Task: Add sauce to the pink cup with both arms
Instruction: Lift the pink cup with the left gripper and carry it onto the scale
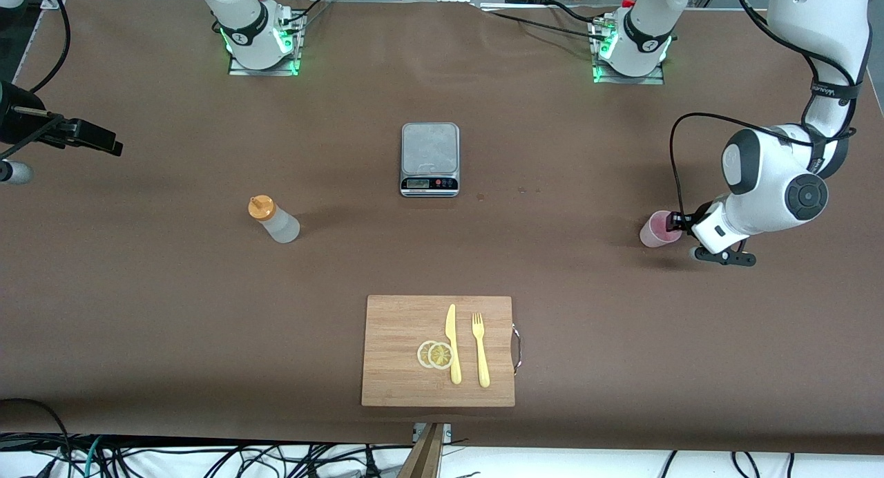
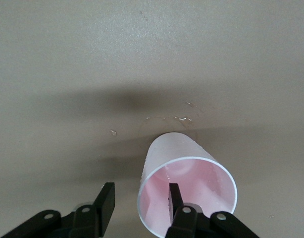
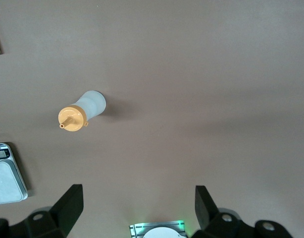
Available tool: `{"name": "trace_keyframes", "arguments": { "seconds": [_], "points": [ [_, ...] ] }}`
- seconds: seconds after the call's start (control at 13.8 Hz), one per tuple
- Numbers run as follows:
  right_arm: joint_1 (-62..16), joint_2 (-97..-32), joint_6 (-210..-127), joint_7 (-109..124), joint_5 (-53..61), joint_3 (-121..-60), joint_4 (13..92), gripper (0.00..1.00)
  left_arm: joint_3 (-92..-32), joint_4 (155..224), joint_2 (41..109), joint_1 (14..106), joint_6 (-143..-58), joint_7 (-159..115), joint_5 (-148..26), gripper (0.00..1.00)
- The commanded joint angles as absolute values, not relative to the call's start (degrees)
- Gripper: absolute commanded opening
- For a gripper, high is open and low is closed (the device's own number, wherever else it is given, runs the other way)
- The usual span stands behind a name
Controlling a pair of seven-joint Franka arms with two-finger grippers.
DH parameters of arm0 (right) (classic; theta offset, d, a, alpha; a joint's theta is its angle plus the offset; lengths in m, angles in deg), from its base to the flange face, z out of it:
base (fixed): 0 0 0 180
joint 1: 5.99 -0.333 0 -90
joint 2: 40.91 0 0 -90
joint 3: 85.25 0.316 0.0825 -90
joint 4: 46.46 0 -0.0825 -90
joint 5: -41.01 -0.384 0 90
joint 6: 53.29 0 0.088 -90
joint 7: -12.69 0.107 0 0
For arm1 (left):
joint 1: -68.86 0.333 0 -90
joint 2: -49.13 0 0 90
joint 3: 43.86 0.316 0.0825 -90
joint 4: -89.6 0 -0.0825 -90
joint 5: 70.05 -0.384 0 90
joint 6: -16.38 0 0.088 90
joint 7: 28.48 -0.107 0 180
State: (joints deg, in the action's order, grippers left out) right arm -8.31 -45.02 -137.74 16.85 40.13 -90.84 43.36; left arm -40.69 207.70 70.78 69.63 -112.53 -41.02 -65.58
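The pink cup (image 1: 656, 231) (image 2: 174, 156) stands at the left arm's end of the table, its mouth up. My left gripper (image 1: 675, 222) (image 2: 140, 193) is down at its rim and open. One finger (image 2: 174, 196) is inside the cup and the other (image 2: 106, 198) is outside, with a gap between it and the wall. The sauce bottle (image 1: 276, 221) (image 3: 85, 111), whitish with an orange cap, stands alone toward the right arm's end. My right gripper (image 1: 97, 138) (image 3: 137, 198) hangs high over that end, open and empty, away from the bottle.
A grey kitchen scale (image 1: 429, 159) sits mid-table. Nearer the front camera lies a wooden cutting board (image 1: 397, 326) with a yellow knife (image 1: 452, 343), a fork (image 1: 479, 350) and lemon slices (image 1: 435, 354). A few liquid drops (image 2: 184, 119) lie by the cup.
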Motion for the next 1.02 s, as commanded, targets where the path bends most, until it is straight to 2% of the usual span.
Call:
{"name": "trace_keyframes", "arguments": {
  "seconds": [0.0,0.07,0.15,0.36,0.65,0.94],
  "points": [
    [-8.1,-45.4,-137.4,16.6,40.0,-90.7,42.3,1.00,-39.9,209.2,69.2,68.9,-113.1,-41.0,-64.5,0.20],
    [-8.1,-45.4,-137.5,16.6,39.9,-90.7,42.3,1.00,-39.9,209.0,69.2,68.9,-113.0,-41.0,-64.5,0.08],
    [-8.1,-45.4,-137.5,16.6,39.9,-90.7,42.3,1.00,-39.9,209.0,69.3,68.9,-113.0,-40.9,-64.5,0.00],
    [-8.1,-45.4,-137.5,16.6,40.0,-90.7,42.3,1.00,-40.0,208.3,69.5,68.8,-113.0,-40.9,-64.4,0.00],
    [-8.1,-45.4,-137.5,16.6,40.0,-90.7,42.2,1.00,-41.6,203.2,68.6,60.9,-109.1,-29.9,-64.4,0.00],
    [-8.0,-45.4,-137.5,16.6,39.9,-90.7,42.3,1.00,-53.4,199.4,67.6,59.7,-106.1,-16.2,-64.5,0.00]
  ]
}}
